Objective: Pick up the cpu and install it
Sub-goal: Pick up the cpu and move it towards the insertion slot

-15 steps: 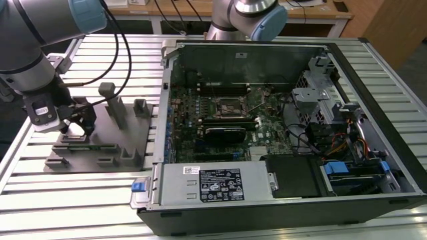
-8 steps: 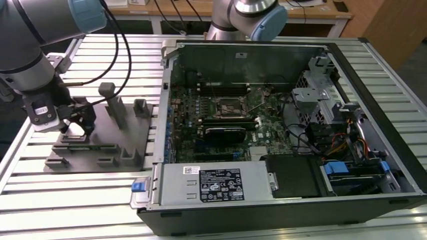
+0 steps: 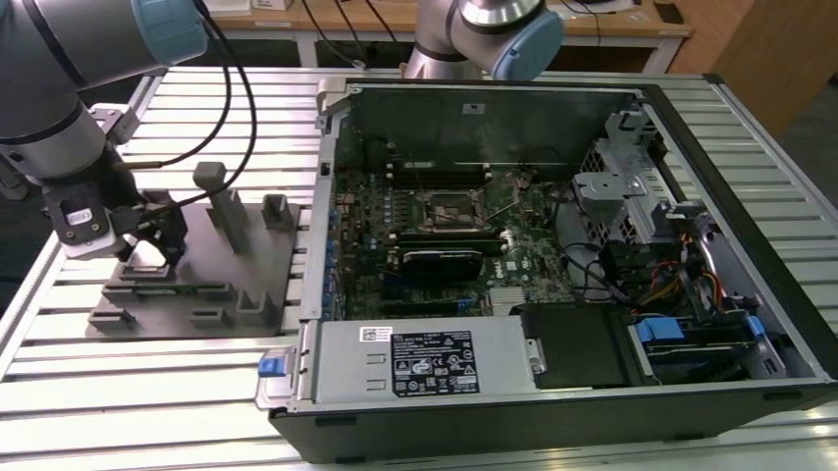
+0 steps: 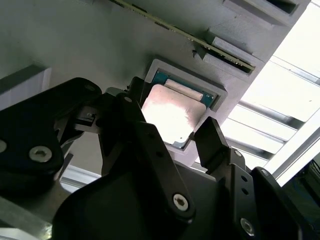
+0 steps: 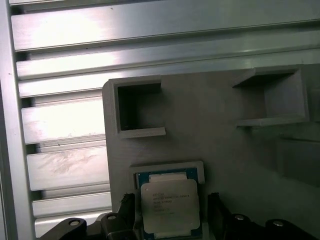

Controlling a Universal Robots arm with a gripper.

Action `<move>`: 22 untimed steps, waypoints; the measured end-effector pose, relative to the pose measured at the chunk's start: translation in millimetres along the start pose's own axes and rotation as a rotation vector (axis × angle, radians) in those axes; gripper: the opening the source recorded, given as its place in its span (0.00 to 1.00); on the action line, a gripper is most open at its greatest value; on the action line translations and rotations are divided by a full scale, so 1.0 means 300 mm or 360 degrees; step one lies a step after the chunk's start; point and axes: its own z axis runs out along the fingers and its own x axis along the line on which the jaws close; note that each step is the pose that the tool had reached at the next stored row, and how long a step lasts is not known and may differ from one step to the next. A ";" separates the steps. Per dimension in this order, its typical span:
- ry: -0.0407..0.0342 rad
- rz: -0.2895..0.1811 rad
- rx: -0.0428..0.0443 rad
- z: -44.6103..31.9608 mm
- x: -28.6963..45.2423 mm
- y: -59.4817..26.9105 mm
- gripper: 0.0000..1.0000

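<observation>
The cpu, a flat square chip with a silver-grey metal top, lies in a shallow pocket of the grey fixture plate at the exterior view's left. My gripper hangs right over it. In both wrist views the black fingers stand on either side of the cpu with small gaps, so my gripper is open around the chip. The black motherboard socket with its metal frame sits inside the open computer case, well off to the exterior view's right.
Grey upright blocks rise from the fixture plate close to the gripper. Two hollow grey pockets lie beyond the cpu. A slatted aluminium table carries everything. A second arm stands behind the case. Cables and drive bays crowd the case's right side.
</observation>
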 end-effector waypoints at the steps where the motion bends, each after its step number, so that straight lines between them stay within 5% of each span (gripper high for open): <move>1: 0.0000 0.0000 -0.0001 0.000 0.000 0.000 0.68; 2: 0.0006 0.0000 -0.0020 0.000 0.000 0.001 0.68; 3: 0.0007 0.0000 -0.0025 0.000 0.000 0.001 0.68; 22: 0.0009 -0.0070 -0.0027 0.004 0.004 0.001 0.68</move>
